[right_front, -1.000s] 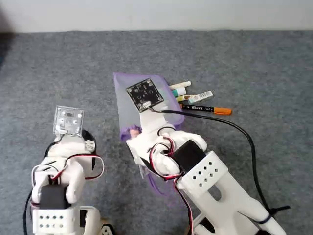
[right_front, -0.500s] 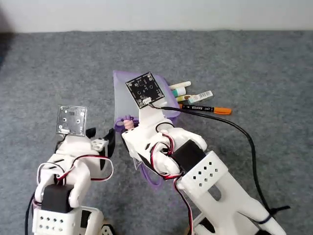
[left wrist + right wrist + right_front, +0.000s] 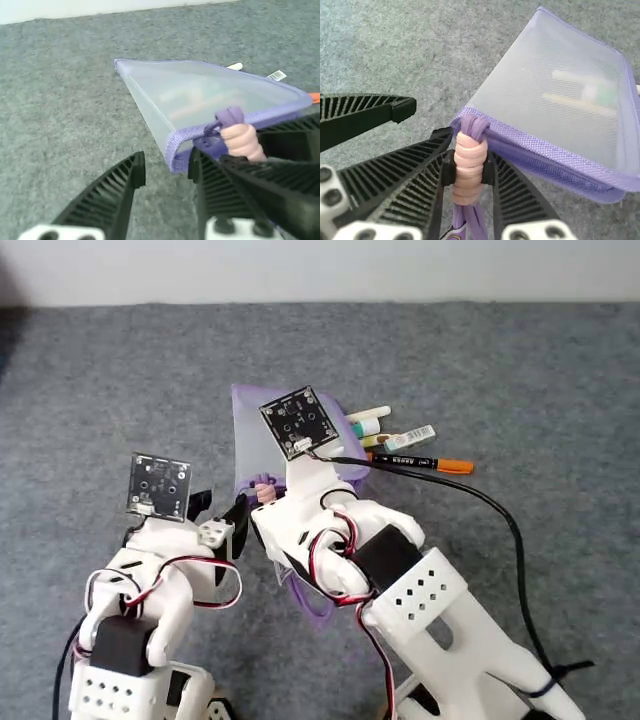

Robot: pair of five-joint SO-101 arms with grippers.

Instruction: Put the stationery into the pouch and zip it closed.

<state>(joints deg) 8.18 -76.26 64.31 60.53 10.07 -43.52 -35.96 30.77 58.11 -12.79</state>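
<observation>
We see the pouch, pale and see-through with a purple hem, near the middle of the grey mat. It is tilted, and the corner nearest the arms is raised. At that corner sits the pull, a pink bead on a purple loop. The right gripper is pinched tight on it, one black finger on either side of the bead. The left gripper stands just beside it with its jaws parted partway. The hem of the raised corner lies just beyond the tip of its right-hand finger, and we cannot tell whether that finger touches it. In the high view the two grippers meet at the pouch's near edge, and the right arm reaches over the near half of the pouch. The pens lie side by side on the mat to the right of the pouch. A black one with an orange end is nearest the arms, and a white one with a green band lies farther off. Their left ends are hidden behind the pouch and the right arm's camera board, so we cannot say whether they are inside the mouth or behind it. Through the pouch's wall the wrist views show pale, blurred pen shapes.
</observation>
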